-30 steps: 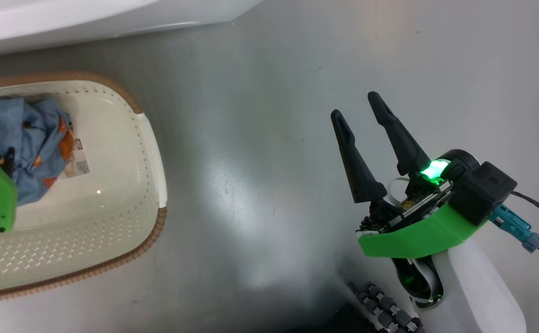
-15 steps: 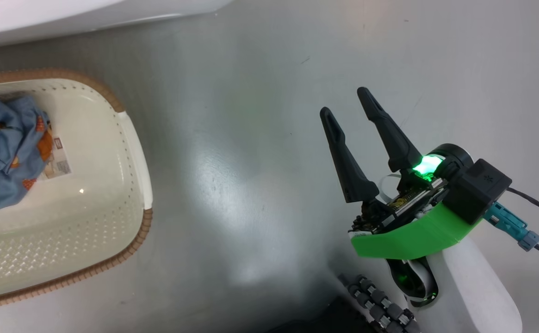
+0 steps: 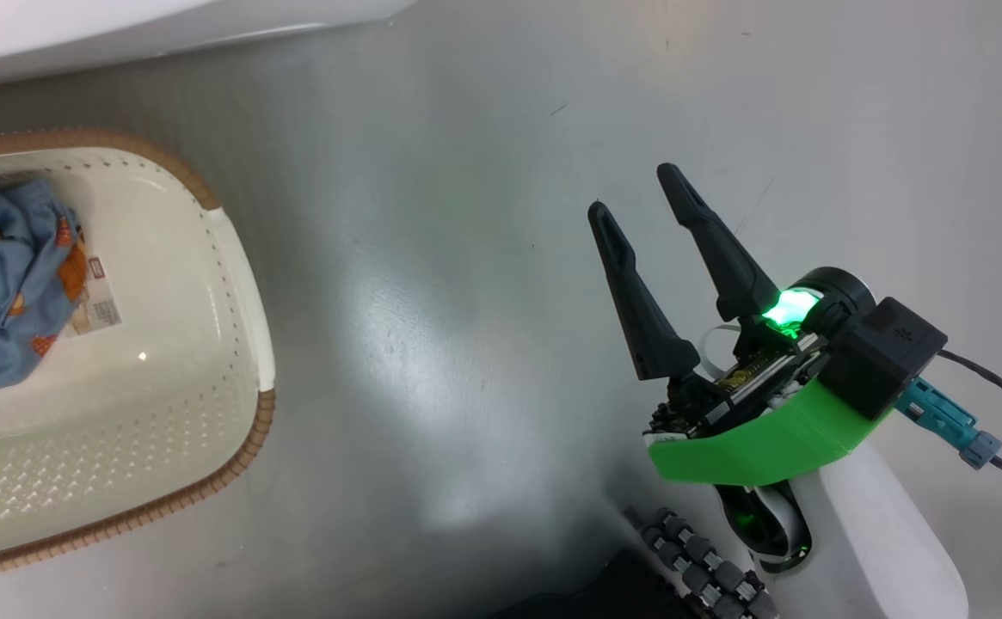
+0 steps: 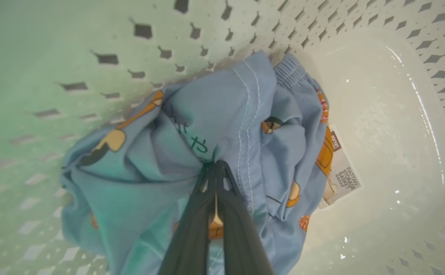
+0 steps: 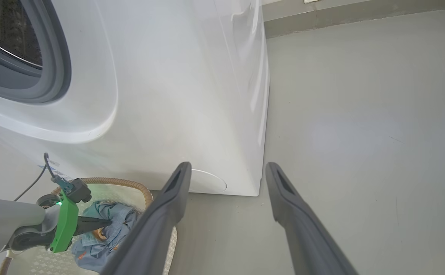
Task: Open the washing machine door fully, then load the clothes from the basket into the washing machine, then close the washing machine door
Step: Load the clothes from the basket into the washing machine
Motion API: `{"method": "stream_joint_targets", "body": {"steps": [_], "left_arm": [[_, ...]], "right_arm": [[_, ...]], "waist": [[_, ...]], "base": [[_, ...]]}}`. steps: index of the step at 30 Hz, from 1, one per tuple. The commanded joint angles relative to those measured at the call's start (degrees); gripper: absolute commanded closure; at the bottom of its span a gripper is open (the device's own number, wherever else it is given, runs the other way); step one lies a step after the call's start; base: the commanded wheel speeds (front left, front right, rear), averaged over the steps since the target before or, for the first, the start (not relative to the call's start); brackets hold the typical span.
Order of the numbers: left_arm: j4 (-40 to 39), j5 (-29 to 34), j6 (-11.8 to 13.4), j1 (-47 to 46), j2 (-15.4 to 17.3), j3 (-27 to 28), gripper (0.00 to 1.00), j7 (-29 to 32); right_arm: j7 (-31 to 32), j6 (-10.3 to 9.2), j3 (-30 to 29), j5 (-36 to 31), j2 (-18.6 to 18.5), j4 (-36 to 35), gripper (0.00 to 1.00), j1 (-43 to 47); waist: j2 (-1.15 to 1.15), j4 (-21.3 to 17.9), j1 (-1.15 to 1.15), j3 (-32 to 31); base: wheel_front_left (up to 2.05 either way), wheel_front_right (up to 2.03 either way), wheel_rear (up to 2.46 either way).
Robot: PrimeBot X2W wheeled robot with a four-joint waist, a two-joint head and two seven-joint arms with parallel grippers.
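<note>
Left gripper (image 4: 215,165) pinched on clothes (image 4: 138,168) inside basket (image 4: 390,126); right gripper (image 3: 634,191) spread.

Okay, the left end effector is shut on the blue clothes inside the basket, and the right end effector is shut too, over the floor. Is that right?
Not quite: the right end effector is open, its jaws standing apart over the floor, as the head view shows. The left end effector is indeed shut on the clothes inside the basket.

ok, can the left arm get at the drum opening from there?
Probably yes: the left gripper, shut on the clothes, sits in the basket right before the washing machine, whose gasket looks uncovered, nothing between.
</note>
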Motion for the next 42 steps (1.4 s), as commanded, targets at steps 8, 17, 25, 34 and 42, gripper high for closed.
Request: {"method": "stream_joint_targets", "body": {"steps": [8, 17, 25, 34, 42], "left_arm": [[0.0, -4.0, -0.2, 0.6, 1.1, 2.8, 1.00, -2.8], [-4.0, -9.3, -0.2, 3.5, -1.7, 4.2, 1.00, -7.2], [-9.2, -12.9, -0.2, 6.9, -3.2, 6.4, 1.00, -8.9], [-18.4, -9.6, -0.1, 12.8, -3.0, 16.4, 1.00, -8.9], [-27.2, -4.2, -0.1, 22.8, -4.7, 28.2, 1.00, -8.9]], "right_arm": [[-0.3, 0.09, 0.0, 0.3, 0.4, -1.2, 0.00, 1.3], [-0.3, 0.09, -1.8, -1.1, 0.4, -0.3, 0.00, 1.3], [-0.3, 0.09, -3.9, -2.5, 0.4, 0.4, 0.00, 2.5], [-0.3, 0.09, -6.1, -3.8, 0.4, 1.3, 0.00, 5.0], [-0.3, 0.09, -8.2, -3.5, -1.0, 2.3, 0.00, 9.3]], "waist": [[0.00, 2.3, 0.00, -1.3], [0.00, 5.7, 0.00, -3.9], [0.00, 8.6, 0.00, -8.5], [0.00, 10.9, 0.00, -14.6], [0.00, 12.2, 0.00, -22.6]], "base": [[0.00, 0.00, 0.00], [0.00, 0.00, 0.00], [0.00, 0.00, 0.00], [0.00, 0.00, 0.00], [0.00, 0.00, 0.00]]}}
